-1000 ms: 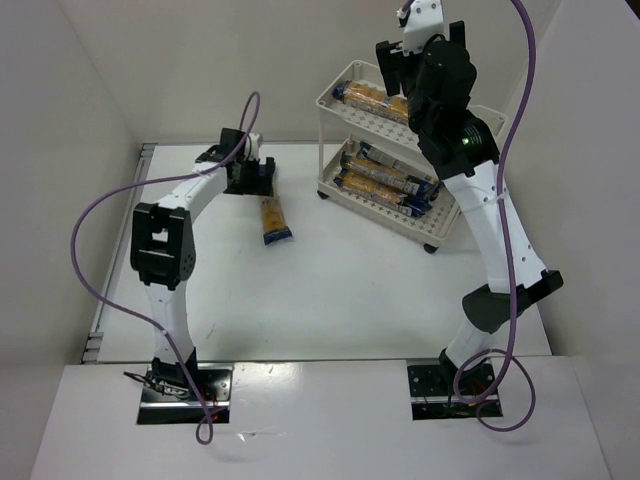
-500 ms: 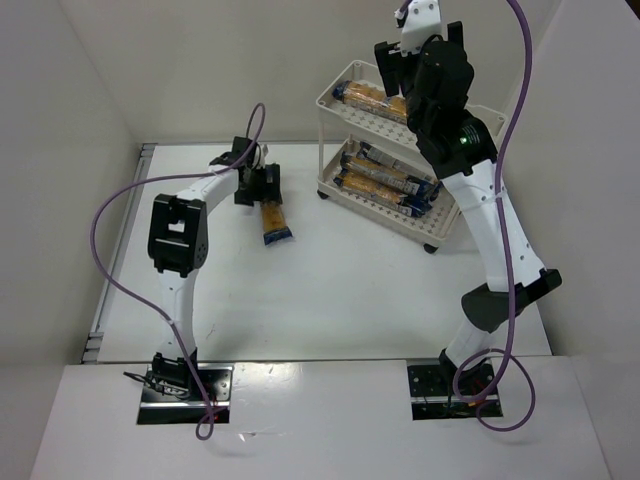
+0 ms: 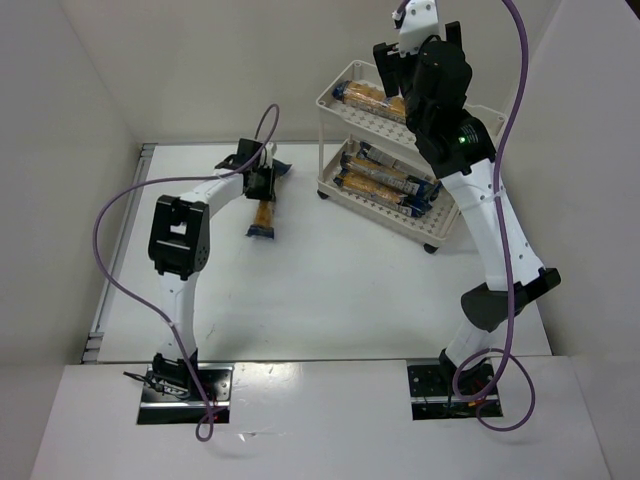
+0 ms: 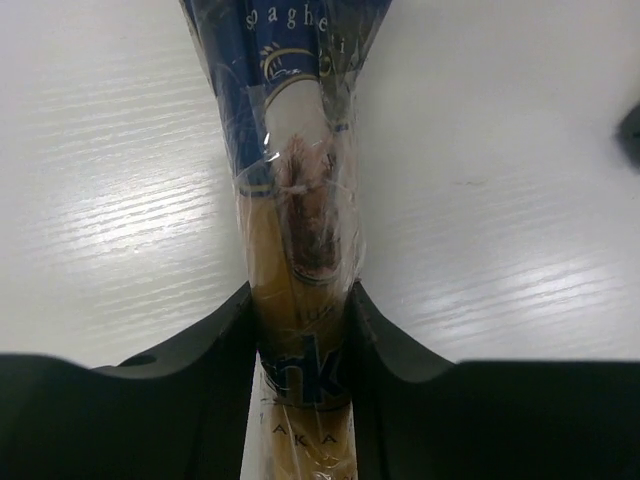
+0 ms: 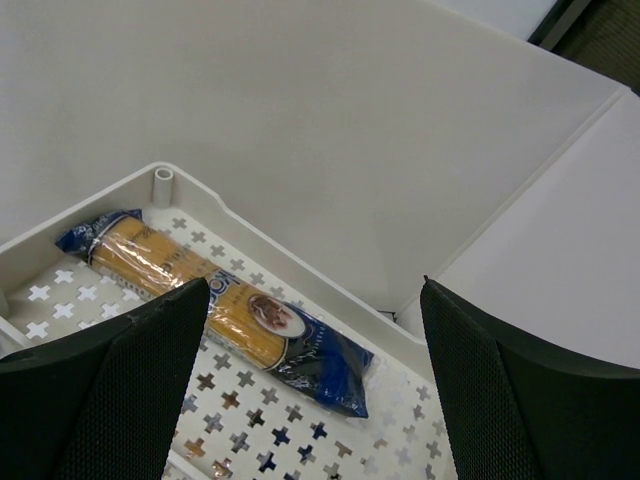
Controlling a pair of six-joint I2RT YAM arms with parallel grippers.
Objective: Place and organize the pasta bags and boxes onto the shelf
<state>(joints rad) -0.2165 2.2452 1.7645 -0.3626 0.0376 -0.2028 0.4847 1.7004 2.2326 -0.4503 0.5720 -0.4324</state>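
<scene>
One pasta bag point(image 3: 262, 218), a long packet with dark blue ends and yellow pasta in the middle, lies slanted on the white table left of the shelf point(image 3: 433, 222). My left gripper point(image 3: 262, 183) is shut on its middle. In the left wrist view the packet point(image 4: 300, 230) is pinched between both black fingers point(image 4: 215, 345), around the gripper's centre point(image 4: 300, 335). My right gripper point(image 5: 315, 295) stands open high above the shelf's top tray point(image 5: 250, 215), where one packet point(image 5: 225, 315) lies. That top-tier packet point(image 3: 362, 96) and more packets on the lower tier point(image 3: 385, 180) also show from above.
The shelf stands at the table's back right, close to the white side wall. White walls close in the table on the left and at the back. A purple cable point(image 3: 110, 215) loops off the left arm.
My left gripper has moved right over the packet on the table and closed on it. The packet has swung, its near end shifting left. The right arm has not moved.
</scene>
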